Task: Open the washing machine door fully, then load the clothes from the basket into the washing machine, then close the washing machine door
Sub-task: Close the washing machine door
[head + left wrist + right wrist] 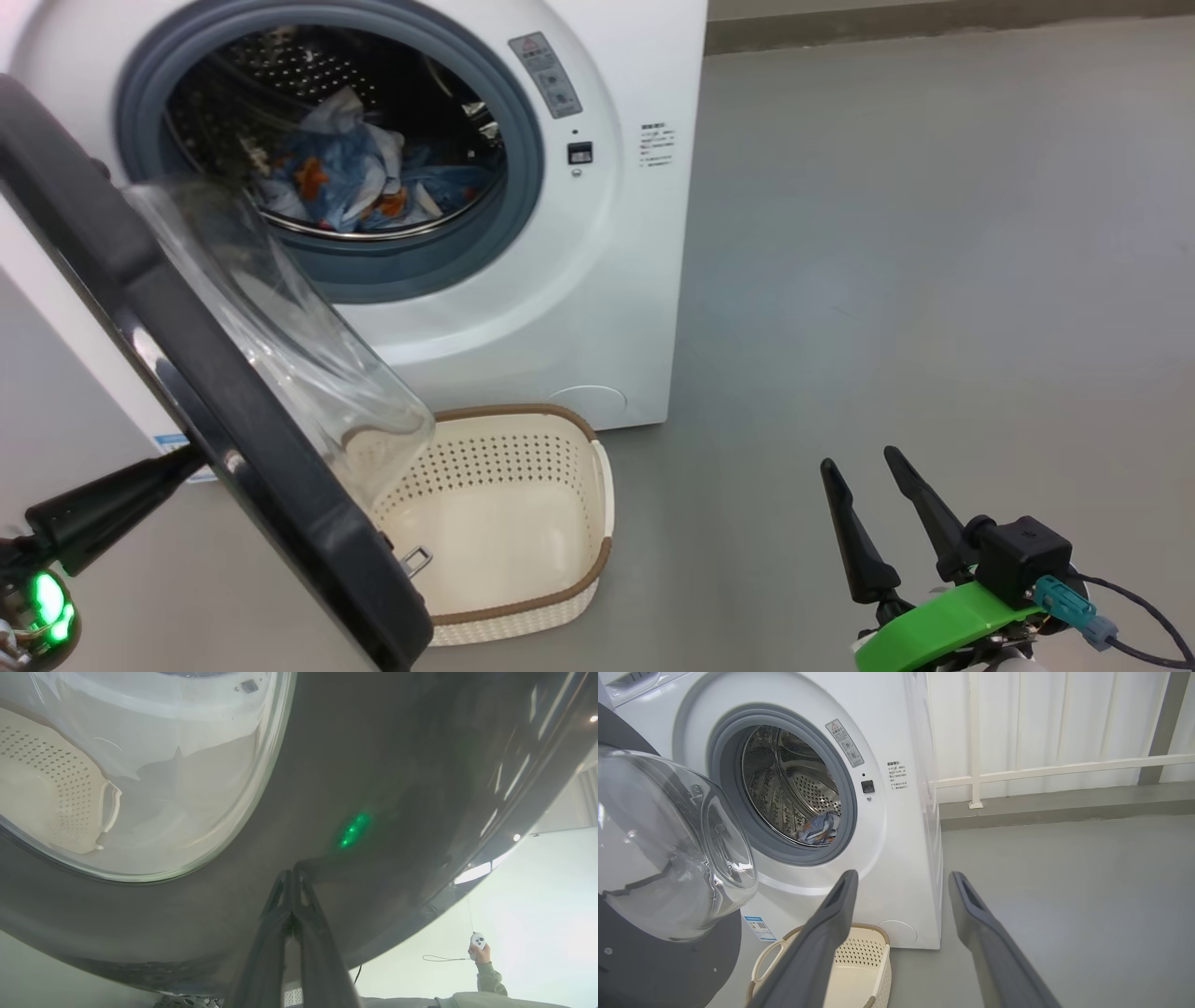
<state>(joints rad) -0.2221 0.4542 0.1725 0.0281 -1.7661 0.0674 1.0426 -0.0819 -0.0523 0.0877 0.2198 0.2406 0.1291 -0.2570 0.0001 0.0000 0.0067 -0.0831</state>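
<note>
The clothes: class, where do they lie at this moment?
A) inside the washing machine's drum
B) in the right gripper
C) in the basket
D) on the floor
A: the clothes lie in a heap inside the drum of the washing machine, behind its grey gasket; the basket shows bare cream plastic.

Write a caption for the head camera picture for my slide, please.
Clothes in the washing machine, basket looking empty, shut left end effector against the open door.
</note>
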